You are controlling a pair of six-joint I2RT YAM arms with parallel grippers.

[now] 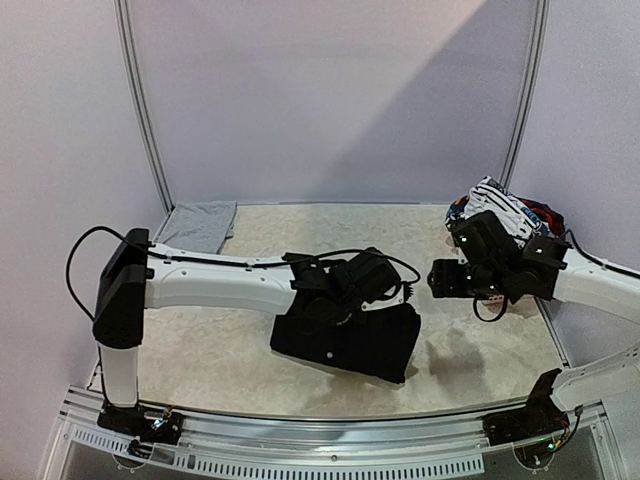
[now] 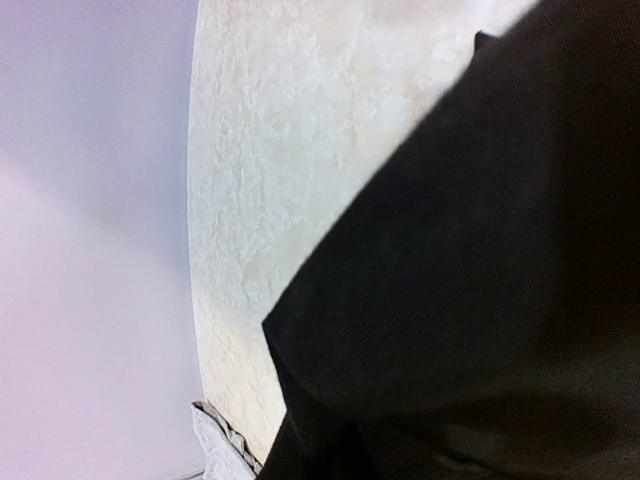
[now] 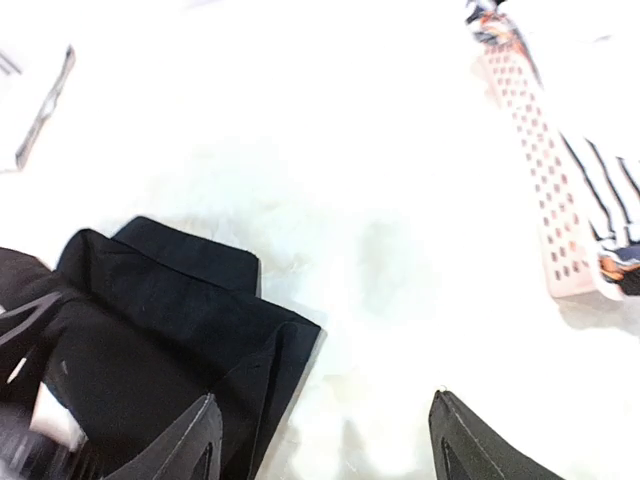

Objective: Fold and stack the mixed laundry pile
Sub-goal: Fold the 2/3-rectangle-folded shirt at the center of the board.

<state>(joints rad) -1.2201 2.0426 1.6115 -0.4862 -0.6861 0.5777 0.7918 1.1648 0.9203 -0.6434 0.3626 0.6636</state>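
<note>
Pale lilac walls close round a cream, mottled worktop (image 1: 220,350) with a stone-like grain. Right jaws stand wide apart with nothing between them. Their two dark, wedge-shaped fingertips (image 3: 195,445) frame bare worktop just to the right of the black trousers (image 1: 350,340).

Left jaws are closed and are raised above the black trousers, whose matte cloth fills that wrist's view. Whether any cloth is pinched between them cannot be told.

The black trousers lie folded into a thick, roughly rectangular slab with layered, squared edges, in the middle of the worktop towards its front. The left arm (image 1: 220,285), smooth white with black joints, reaches across to them from the left. The right arm (image 1: 600,285) comes in from the right.

Behind and to the left of the black trousers a soft light grey garment (image 1: 200,225) lies flat at the worktop's back corner. Behind and to their right sits the crumpled laundry pile (image 1: 500,210), with red and blue bits showing. A white piece with thin black stripes (image 3: 610,190) lies just beside the wall of a pink plastic basket (image 3: 540,180), which is pierced with rows of round holes.
</note>
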